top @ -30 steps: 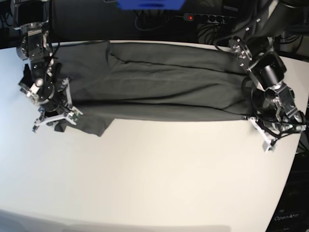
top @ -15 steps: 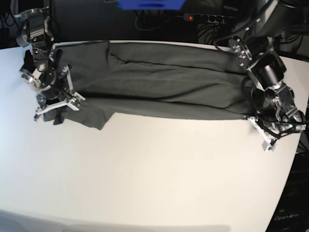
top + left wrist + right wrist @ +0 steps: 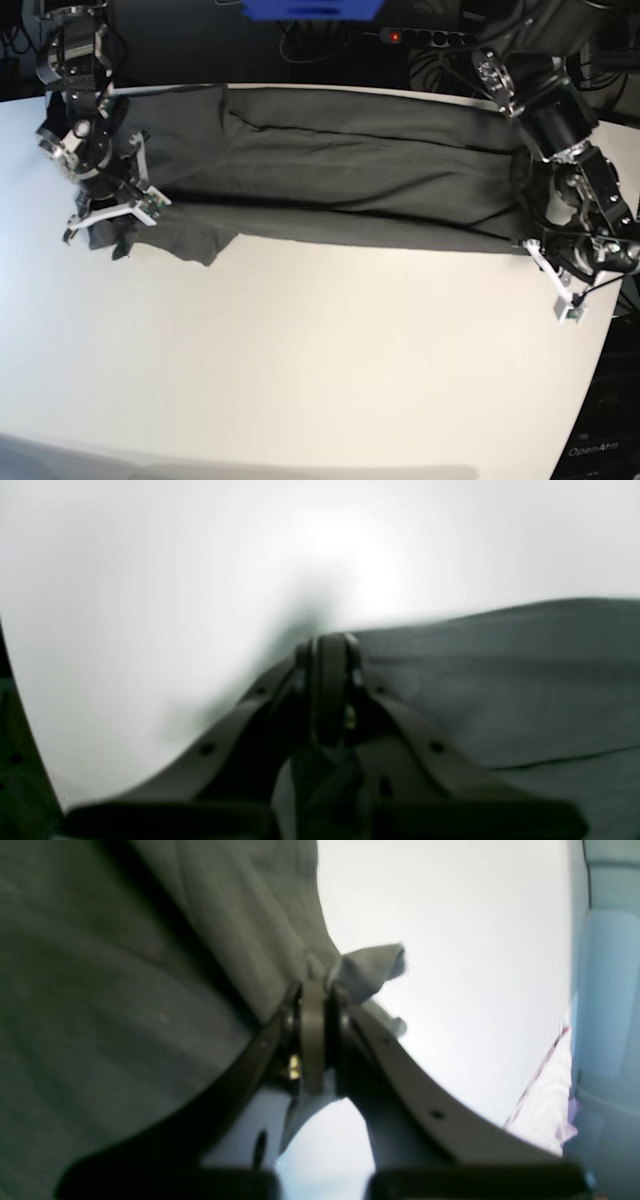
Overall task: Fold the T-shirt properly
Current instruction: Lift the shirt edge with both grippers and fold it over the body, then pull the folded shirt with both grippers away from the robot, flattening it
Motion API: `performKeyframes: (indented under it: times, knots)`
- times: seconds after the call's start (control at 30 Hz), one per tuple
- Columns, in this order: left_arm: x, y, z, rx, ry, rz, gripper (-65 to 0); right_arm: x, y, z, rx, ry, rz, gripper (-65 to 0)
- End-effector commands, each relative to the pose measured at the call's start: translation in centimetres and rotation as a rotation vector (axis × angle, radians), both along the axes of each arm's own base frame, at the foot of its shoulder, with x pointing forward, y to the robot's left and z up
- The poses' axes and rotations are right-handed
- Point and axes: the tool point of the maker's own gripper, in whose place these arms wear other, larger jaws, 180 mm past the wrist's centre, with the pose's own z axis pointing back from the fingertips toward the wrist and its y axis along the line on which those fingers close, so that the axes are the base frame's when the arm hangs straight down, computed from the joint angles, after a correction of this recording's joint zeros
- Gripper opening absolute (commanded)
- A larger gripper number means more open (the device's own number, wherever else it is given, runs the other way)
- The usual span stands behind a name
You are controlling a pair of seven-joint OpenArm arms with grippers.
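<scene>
White desk [image 3: 300,370] carries the T-shirt [image 3: 340,170] along its back edge, both ends clenched by the left gripper [image 3: 545,262] and right gripper [image 3: 110,215], which just lifted it slightly higher.

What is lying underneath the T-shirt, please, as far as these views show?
The T-shirt lies stretched across the white table, which shows bare along its near edge. Whether anything else sits beneath it cannot be seen, since the cloth covers that area.
</scene>
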Motion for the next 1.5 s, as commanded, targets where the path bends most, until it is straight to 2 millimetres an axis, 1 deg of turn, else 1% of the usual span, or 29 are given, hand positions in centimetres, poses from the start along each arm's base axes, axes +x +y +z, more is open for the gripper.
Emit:
performKeyframes:
  times: [0.0,0.17,0.23,0.4,0.6,0.67,0.8,0.87,0.97,1.03,1.13,1.23,1.33,1.4,1.47]
  knots:
    - [0.9,0.8,1.5,0.029,-0.041,0.004,-62.7,0.4,-0.2,1.0,-0.001,-0.04,0.006,-64.4]
    - [0.0,0.8,0.8,0.03,-0.021,0.005,-62.7,-0.5,-0.9,0.8,0.017,-0.049,-0.008,-64.4]
    - [-0.2,0.9,0.9,0.035,-0.022,0.005,-62.7,-0.9,-1.3,0.8,0.024,-0.05,-0.019,-64.4]
    - [-1.0,1.2,0.5,0.048,-0.007,0.006,-62.7,-2.2,-1.3,0.1,0.036,-0.029,-0.016,-64.4]
    - [-1.6,1.3,0.1,0.05,0.007,0.008,-62.7,-2.3,-1.8,0.3,0.036,-0.034,-0.038,-64.4]
    - [-1.8,1.3,-0.1,0.046,0.012,0.007,-62.7,-2.3,-2.4,0.4,0.033,-0.041,-0.055,-64.4]
    - [-1.6,0.4,0.0,-0.006,-0.007,-0.005,-62.7,-2.2,-2.4,1.1,0.028,-0.057,-0.053,-64.4]
    - [-1.9,0.8,0.1,-0.009,0.003,-0.007,-62.7,-2.9,-2.7,0.8,0.023,-0.043,-0.061,-64.4]
    - [-1.8,0.6,0.3,-0.027,-0.009,-0.011,-62.7,-3.1,-2.4,0.8,0.042,-0.049,-0.052,-64.4]
    - [-1.8,0.6,0.3,-0.027,-0.009,-0.011,-62.7,-3.7,-2.8,0.7,0.041,-0.045,-0.064,-64.4]
    - [-2.0,0.6,0.1,-0.027,-0.004,-0.014,-62.7,-4.3,-2.8,0.3,0.037,-0.039,-0.083,-64.4]
    - [-2.2,0.4,-0.2,-0.032,0.0,-0.017,-62.7,-4.5,-2.3,0.5,0.072,-0.066,-0.08,-64.4]
    - [-2.4,0.5,-0.3,-0.034,0.003,-0.016,-62.7,-4.9,-2.5,0.6,0.1,-0.085,-0.109,-64.4]
    - [-2.8,0.5,-0.7,-0.034,0.015,-0.015,-62.7,-5.0,-3.1,1.0,0.11,-0.106,-0.136,-64.4]
    - [-3.2,0.4,-0.9,-0.033,0.025,-0.017,-62.7,-5.1,-3.1,1.2,0.133,-0.129,-0.142,-64.4]
